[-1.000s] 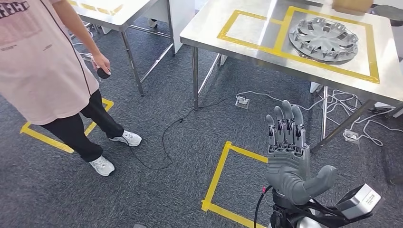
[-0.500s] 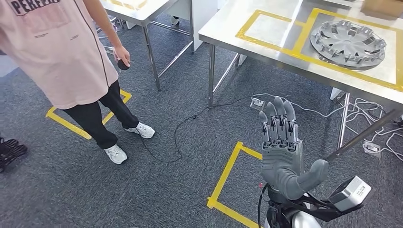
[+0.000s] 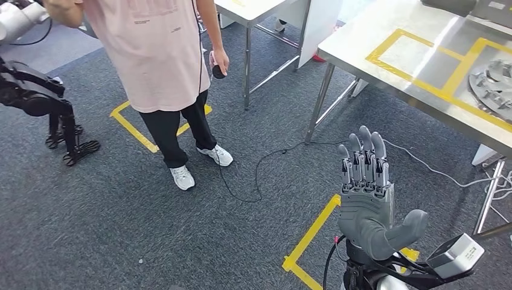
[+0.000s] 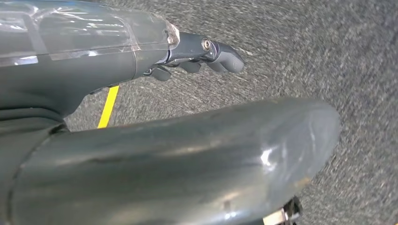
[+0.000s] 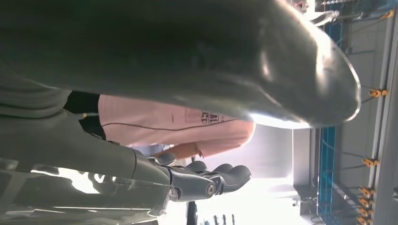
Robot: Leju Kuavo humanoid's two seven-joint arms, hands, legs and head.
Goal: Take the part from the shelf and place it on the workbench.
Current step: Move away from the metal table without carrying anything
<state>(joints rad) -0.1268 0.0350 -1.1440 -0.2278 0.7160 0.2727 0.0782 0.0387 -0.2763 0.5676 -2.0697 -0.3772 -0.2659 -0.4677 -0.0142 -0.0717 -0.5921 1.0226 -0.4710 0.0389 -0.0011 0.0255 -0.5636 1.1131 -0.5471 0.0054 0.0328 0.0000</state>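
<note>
Steel counter stands ahead and to my right, and on it, inside yellow tape, lies a silver wheel-cover part cut by the picture's edge (whether this is the task's part already set down I cannot tell; I see no shelf). My right hand is raised over the carpet, palm toward me, fingers straight and side by side, thumb out, holding nothing. It is the nearer hand to the part, which lies forward and right of it, well apart. My left hand hangs over the carpet, fingers nearly straight, holding nothing. A person in a pink shirt stands to my left.
</note>
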